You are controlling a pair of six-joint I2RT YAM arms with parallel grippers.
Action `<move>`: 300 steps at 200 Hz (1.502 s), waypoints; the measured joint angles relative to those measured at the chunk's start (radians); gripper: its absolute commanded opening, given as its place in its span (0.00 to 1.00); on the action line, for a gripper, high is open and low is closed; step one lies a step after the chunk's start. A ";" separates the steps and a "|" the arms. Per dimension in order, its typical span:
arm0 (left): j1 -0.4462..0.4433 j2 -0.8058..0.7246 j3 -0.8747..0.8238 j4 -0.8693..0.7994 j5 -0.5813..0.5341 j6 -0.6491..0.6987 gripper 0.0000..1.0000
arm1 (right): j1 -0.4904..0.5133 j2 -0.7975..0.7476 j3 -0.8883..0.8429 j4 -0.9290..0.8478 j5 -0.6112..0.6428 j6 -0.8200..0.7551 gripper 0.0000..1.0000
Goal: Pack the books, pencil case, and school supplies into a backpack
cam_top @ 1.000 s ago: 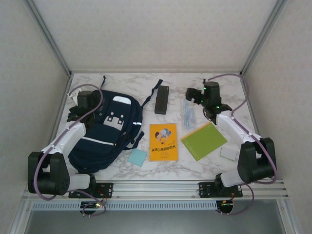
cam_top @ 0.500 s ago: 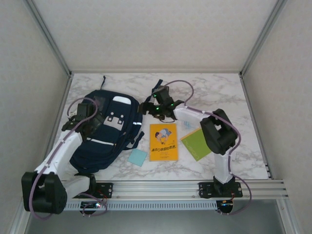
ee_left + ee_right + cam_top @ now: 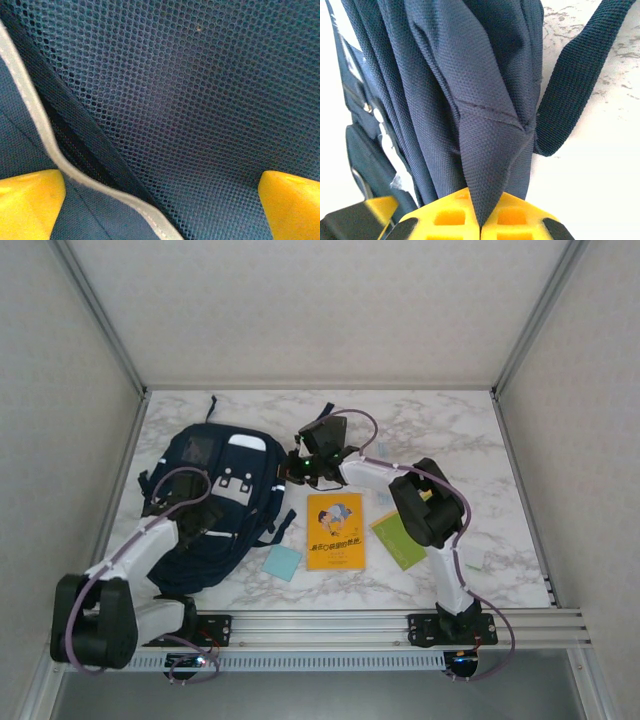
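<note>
The navy backpack lies at the left of the table. My right gripper is at its right edge, shut on a fold of its navy fabric, which runs down between the closed yellow fingers. My left gripper hovers open over the backpack's left side, close above blue mesh and a white stripe. The orange-yellow book lies right of the backpack. My right arm partly covers the green book. A light-blue pad sits near the front. The pencil case is hidden behind my right arm.
A dark backpack strap trails onto the marble table beside the pinched fold. A small clear item lies at the front right. Metal frame posts and white walls close in the table on three sides.
My right arm swung from the back right across to the backpack's right edge and shut on its fabric. My left gripper moved nearer along the backpack's left side, still open.
</note>
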 measured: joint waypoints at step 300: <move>-0.399 0.179 0.292 0.079 0.406 0.375 0.51 | -0.174 -0.302 -0.100 -0.184 0.153 0.435 0.00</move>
